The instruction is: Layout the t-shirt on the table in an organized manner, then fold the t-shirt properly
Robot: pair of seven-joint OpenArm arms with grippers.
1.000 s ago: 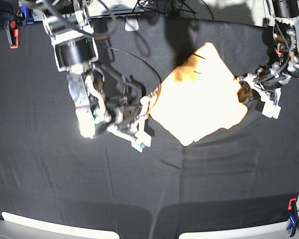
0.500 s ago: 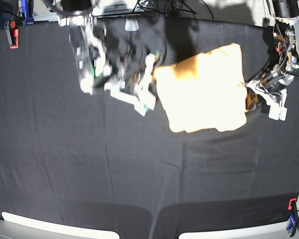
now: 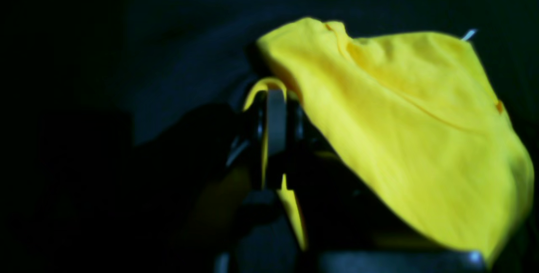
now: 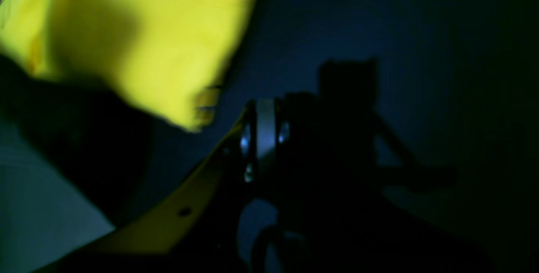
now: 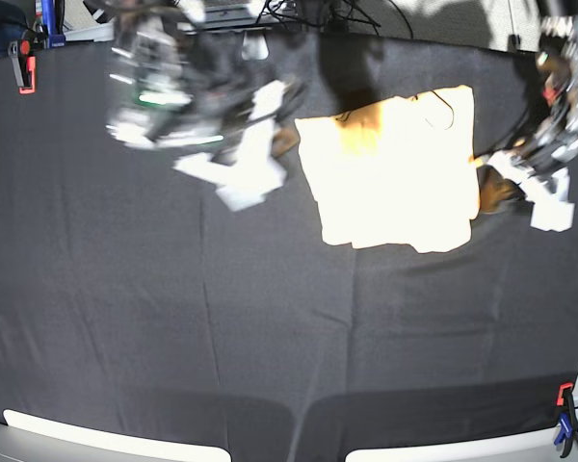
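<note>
1. The t-shirt [image 5: 395,173] lies as a compact, roughly square bundle just right of the middle of the black counter [image 5: 270,327], toward its far edge, washed almost cream by the light.
2. Left gripper [image 3: 273,108]: jaws pressed together, holding nothing, raised clear of the cloth; in the base view it sits at the bundle's right side [image 5: 520,178].
3. Right gripper [image 4: 263,129]: jaws pressed together. A yellow band runs up to it in the wrist view, but whether that is pinched cloth I cannot tell. In the base view the arm is a blur just left of the bundle [image 5: 260,135].
4. Progress, by my judgement: at the end, the shirt is folded and the arms are withdrawing. No sleeves, neckline or hem are spread out, as the laying-out step is past and the shirt is already folded.
5. Left to do: only move the arms away.
</note>
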